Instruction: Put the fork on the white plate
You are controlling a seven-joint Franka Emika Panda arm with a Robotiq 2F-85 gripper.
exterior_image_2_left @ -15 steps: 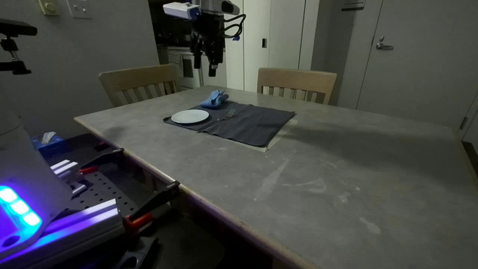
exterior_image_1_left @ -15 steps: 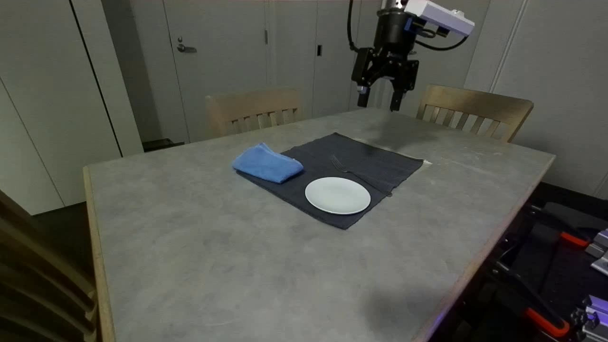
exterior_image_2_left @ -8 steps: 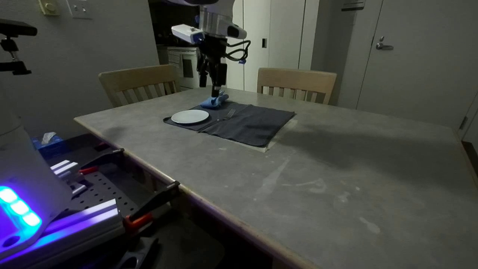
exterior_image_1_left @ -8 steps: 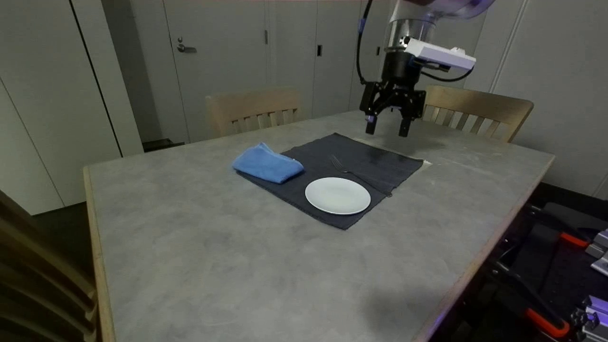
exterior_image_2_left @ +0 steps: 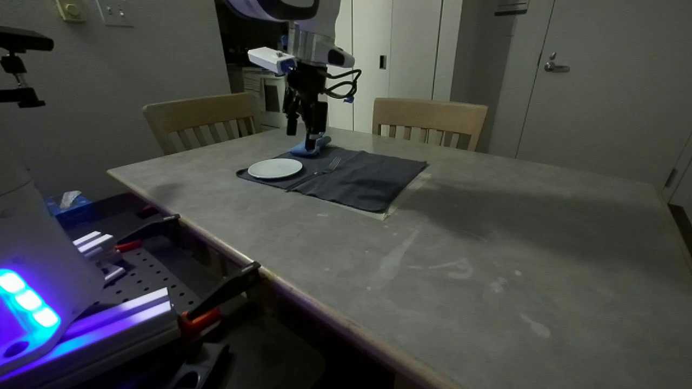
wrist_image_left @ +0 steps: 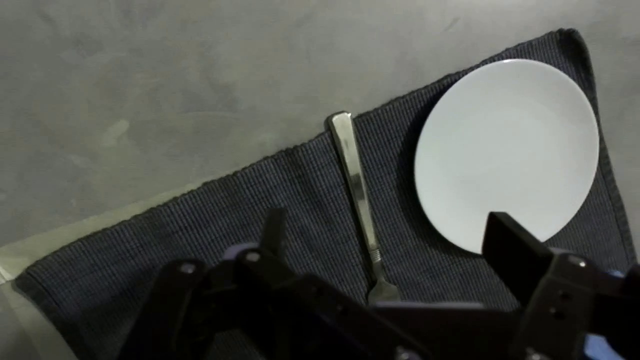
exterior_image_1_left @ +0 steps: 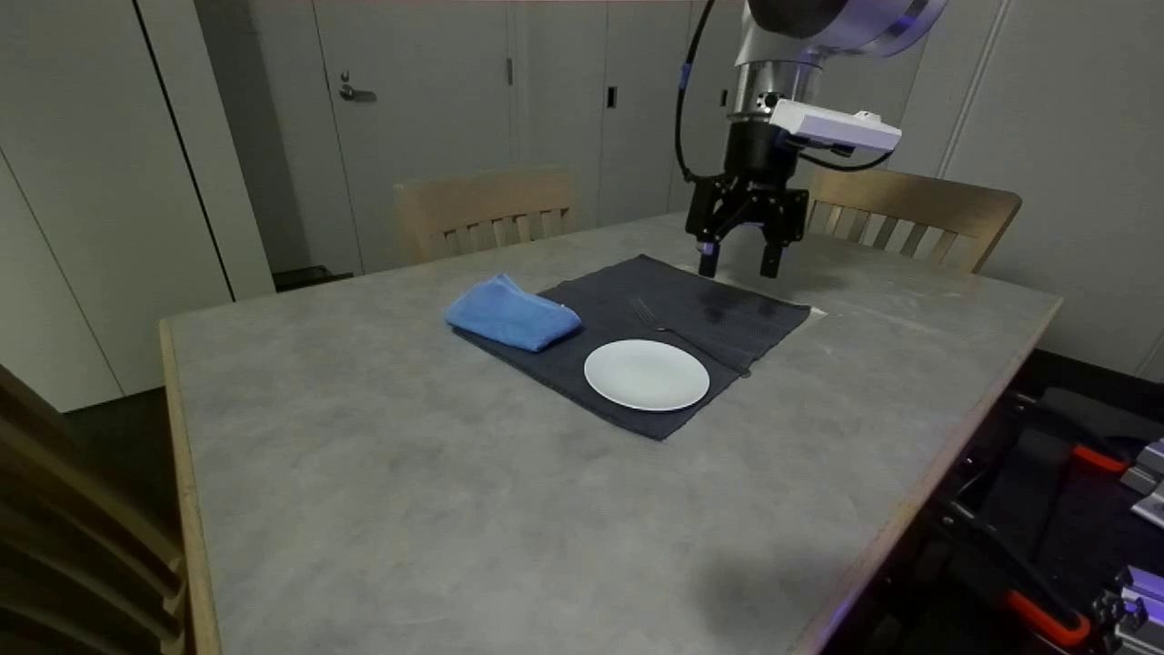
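**My gripper [exterior_image_1_left: 738, 269] hangs lower than it did a second ago**

In both exterior views it has come down toward the grey table [exterior_image_1_left: 409, 491], while the fork [wrist_image_left: 363, 205] and the white plate [wrist_image_left: 506, 155] lie where they were.

My fingers [exterior_image_1_left: 771, 262] point down and stand well apart. In the wrist view the fork shows between them, its tines hidden behind my gripper; how high I hang above it, I cannot tell.

The fork rests on the dark mat [exterior_image_1_left: 609, 318]. Read as a clock, the wrist view has its handle pointing between eleven and twelve, with the end just past the mat's edge. The plate sits on the mat, between two and three o'clock from the fork, near but apart, so the fork is not yet on it.

In an exterior view, reckoned from the plate, a folded blue cloth [exterior_image_1_left: 511, 314] lies at ten o'clock on the mat, and my gripper hangs at about one. A wooden chair [exterior_image_1_left: 909, 209] stands at two.
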